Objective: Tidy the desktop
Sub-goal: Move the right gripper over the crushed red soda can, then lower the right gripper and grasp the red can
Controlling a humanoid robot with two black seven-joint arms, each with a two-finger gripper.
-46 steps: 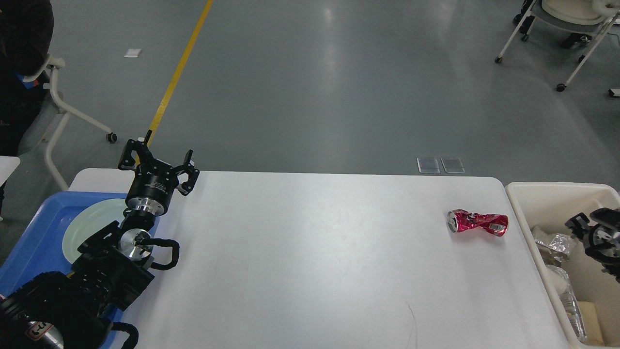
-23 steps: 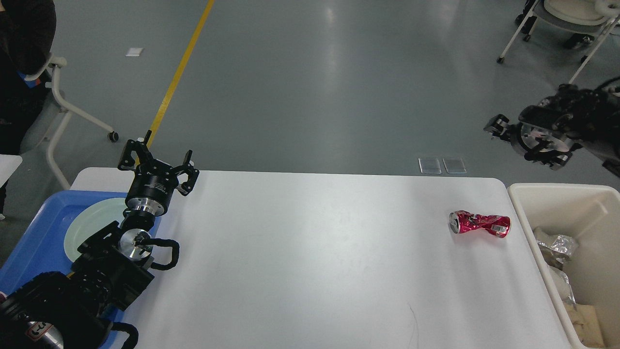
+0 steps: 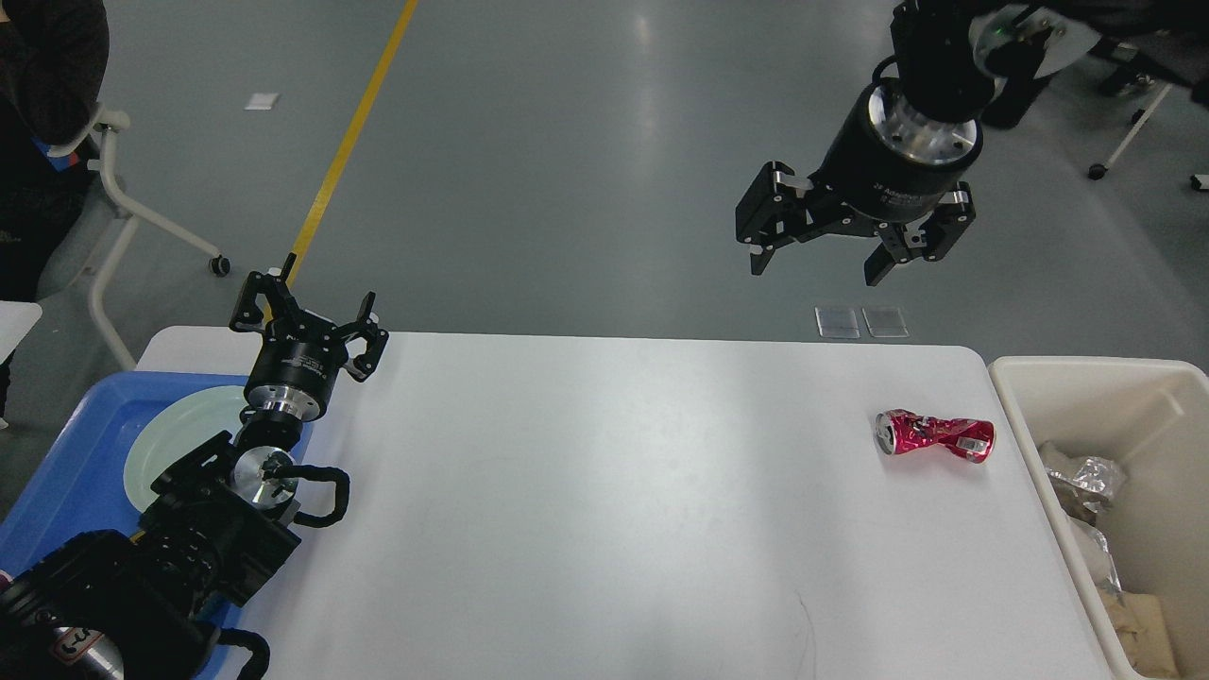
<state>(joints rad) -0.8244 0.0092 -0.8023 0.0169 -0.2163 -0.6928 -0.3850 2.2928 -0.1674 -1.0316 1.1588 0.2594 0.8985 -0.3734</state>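
Observation:
The white desktop (image 3: 586,491) fills the middle of the head view. A crushed red can (image 3: 933,434) lies on its side near the desktop's right edge. My right gripper (image 3: 817,264) is open and empty, held high above the far right part of the desktop, up and to the left of the can. My left gripper (image 3: 307,312) is open and empty at the far left corner, over the edge of the blue tray (image 3: 66,472).
A pale green plate (image 3: 179,444) lies in the blue tray at the left. A beige bin (image 3: 1096,387) holding crumpled waste stands to the right of the desktop. Wheeled chairs stand on the grey floor behind.
My right arm rose out of the beige bin and swung up and left to above the desktop's far right, its gripper open. The left arm and the can stayed put.

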